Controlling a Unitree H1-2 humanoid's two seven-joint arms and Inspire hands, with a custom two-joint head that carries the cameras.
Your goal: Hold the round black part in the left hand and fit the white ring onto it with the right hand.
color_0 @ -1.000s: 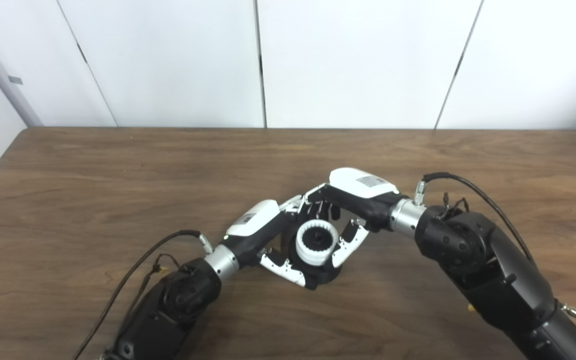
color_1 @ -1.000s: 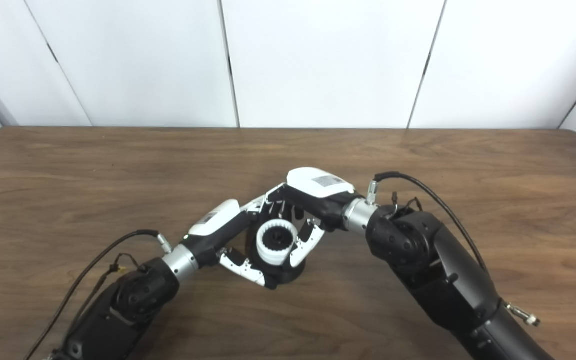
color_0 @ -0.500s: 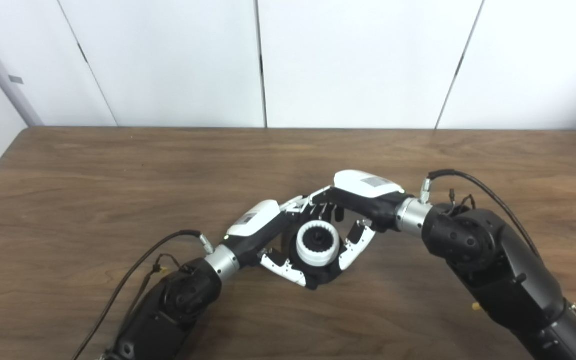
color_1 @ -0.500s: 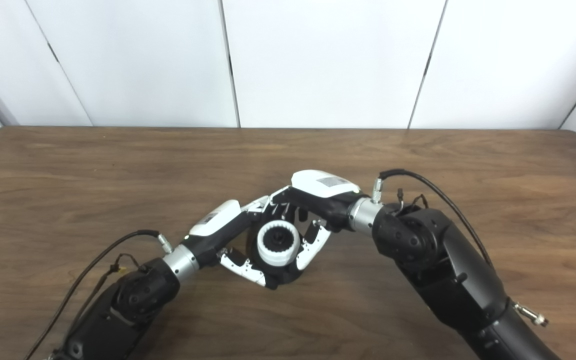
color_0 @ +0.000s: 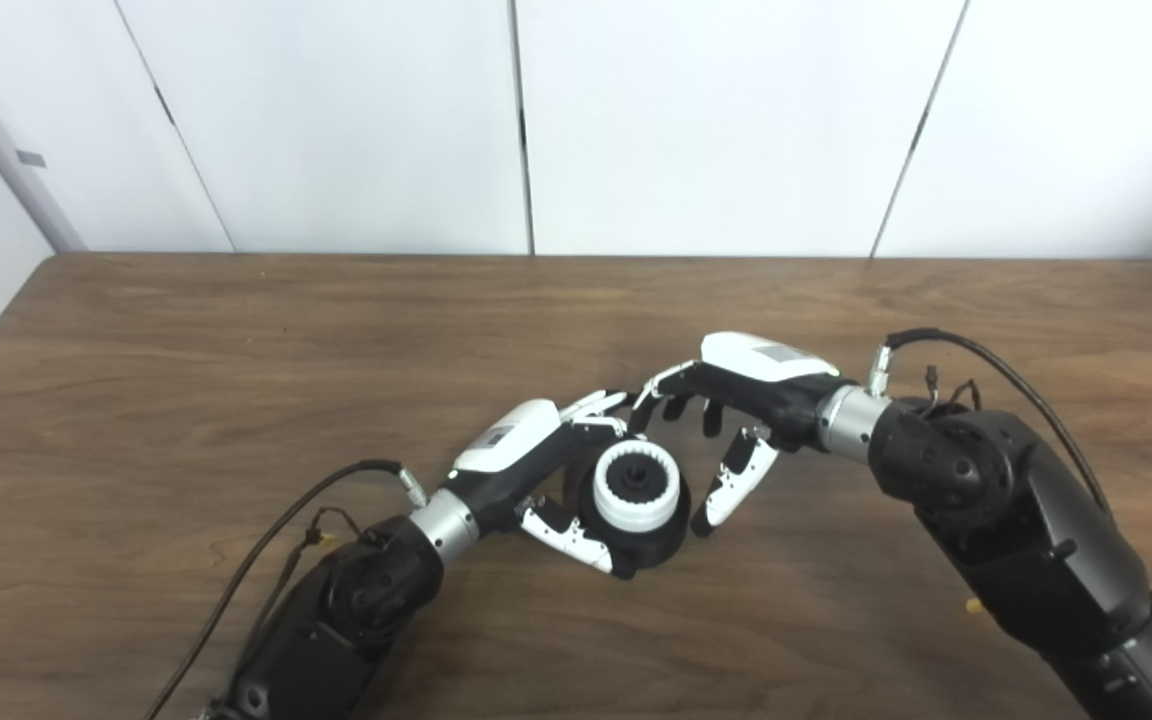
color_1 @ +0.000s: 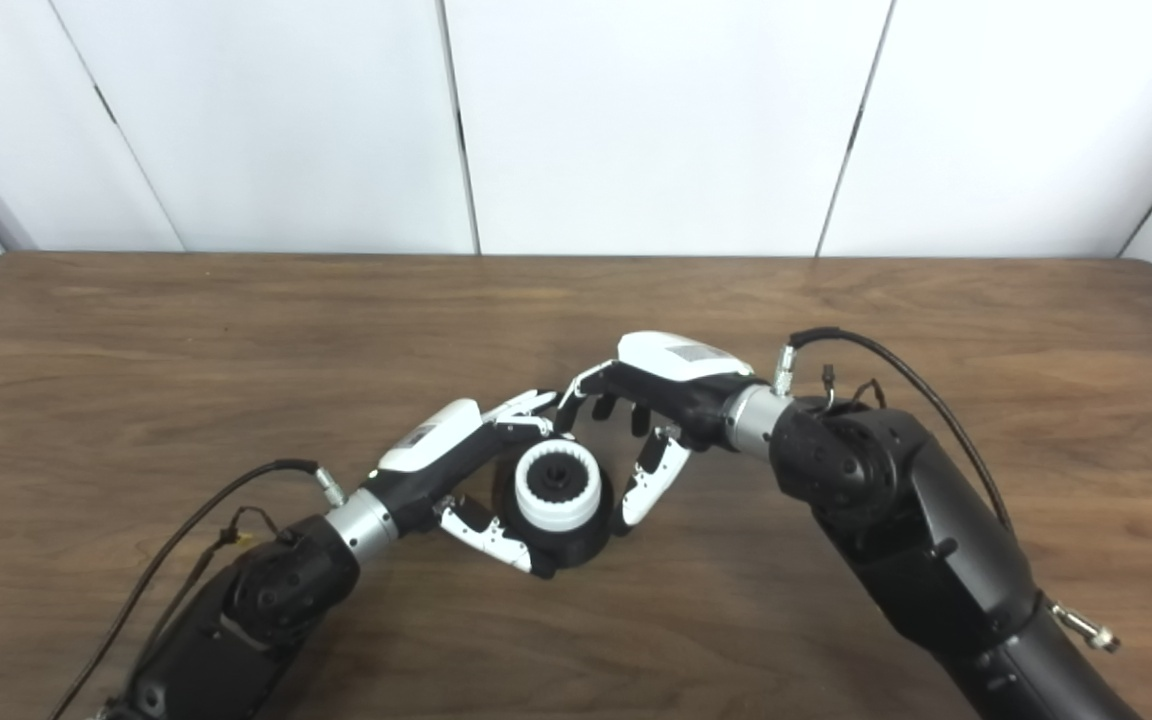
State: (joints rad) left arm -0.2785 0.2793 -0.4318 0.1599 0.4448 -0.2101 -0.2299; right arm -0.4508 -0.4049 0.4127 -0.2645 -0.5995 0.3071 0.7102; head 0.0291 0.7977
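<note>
Fingers [color_0: 576,532] of my left hand [color_0: 526,460] are wrapped round the black part [color_0: 651,530], thumb below and the rest above, so it is cradled with its open face turned up toward my head. That grip leaves the top clear, which I judge is why the white ring [color_0: 636,487] sits there unobstructed; it rests on the black part and appears seated, though I cannot confirm it is fully home. My right hand [color_0: 736,410] holds nothing: its fingers are spread apart, just beside the ring on its right and not touching it. Both hands hang low over the wooden table [color_0: 236,340]. I judge the fitting step essentially complete, with only a seating check outstanding.
</note>
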